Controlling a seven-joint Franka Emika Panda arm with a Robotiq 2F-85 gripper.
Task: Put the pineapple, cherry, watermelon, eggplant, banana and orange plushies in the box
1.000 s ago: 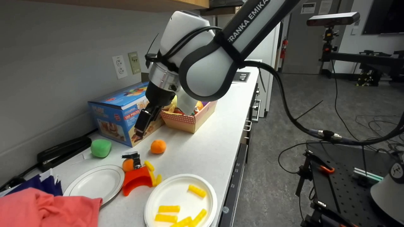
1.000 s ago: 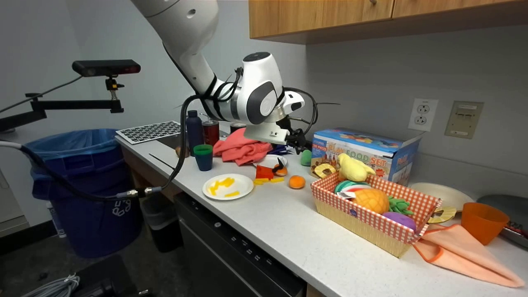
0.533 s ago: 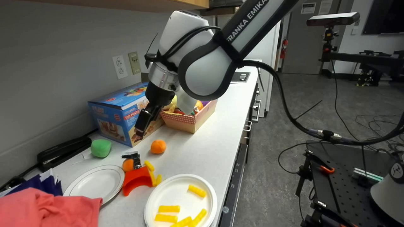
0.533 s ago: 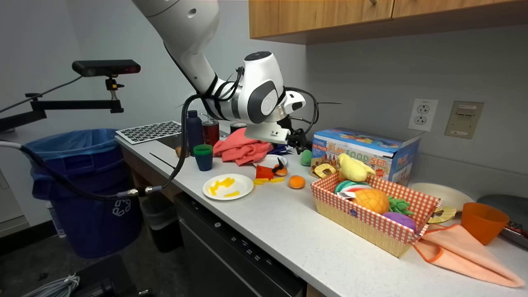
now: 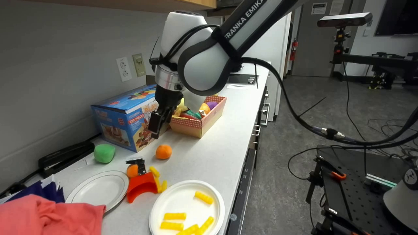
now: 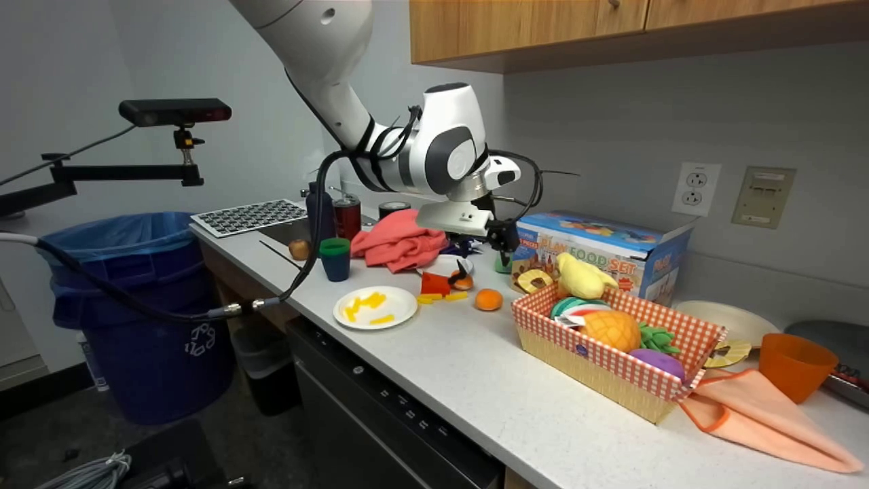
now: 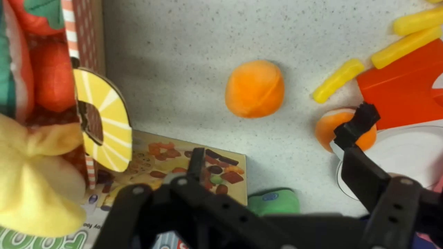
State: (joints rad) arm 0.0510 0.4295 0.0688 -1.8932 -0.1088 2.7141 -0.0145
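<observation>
The orange (image 6: 489,299) rests on the desk (image 6: 448,356), left of and apart from the box (image 6: 584,363) in an exterior view. The gripper (image 7: 275,159), jaws spread wide, holds nothing. Presumably light, yielding plush, the orange should compress harmlessly when pinched across its middle.

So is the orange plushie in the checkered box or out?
Out. The orange plushie sits on the counter; all three views show a gap between it and the checkered box.
</observation>
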